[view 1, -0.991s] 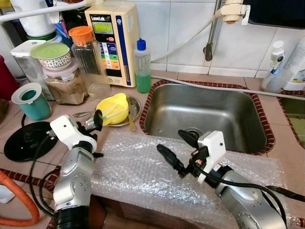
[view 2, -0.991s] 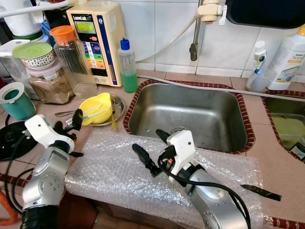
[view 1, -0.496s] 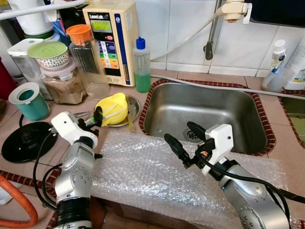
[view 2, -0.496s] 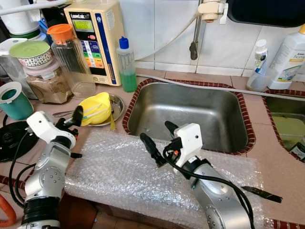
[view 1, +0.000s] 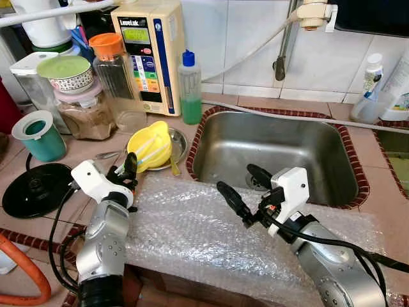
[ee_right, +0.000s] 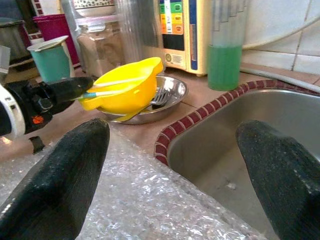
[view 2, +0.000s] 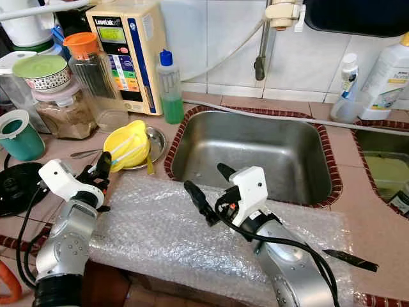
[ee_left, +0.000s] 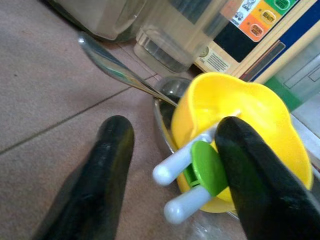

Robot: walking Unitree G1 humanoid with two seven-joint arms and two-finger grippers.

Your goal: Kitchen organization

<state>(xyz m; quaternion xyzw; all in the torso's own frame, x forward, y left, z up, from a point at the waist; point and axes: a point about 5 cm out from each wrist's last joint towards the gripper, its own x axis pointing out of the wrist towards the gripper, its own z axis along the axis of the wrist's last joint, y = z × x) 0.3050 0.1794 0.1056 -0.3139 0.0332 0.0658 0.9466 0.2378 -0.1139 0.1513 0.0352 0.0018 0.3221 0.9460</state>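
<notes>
Home kitchen, steel sink in a tiled counter, dish soap bottle, food jars

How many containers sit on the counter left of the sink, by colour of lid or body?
Orange-lidded clear jar: 1
Blue-capped green liquid bottle: 1
Teal cup: 1
Yellow bowl: 1
Green-lidded patterned bowl: 1
Pink-lidded jar: 1
White-lidded clear container: 1
Total: at least 7

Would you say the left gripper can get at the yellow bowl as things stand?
Probably yes: the left gripper is open right at the yellow bowl, whose rim sits between its fingers in the wrist view, with white-and-green utensil handles in between.
</notes>
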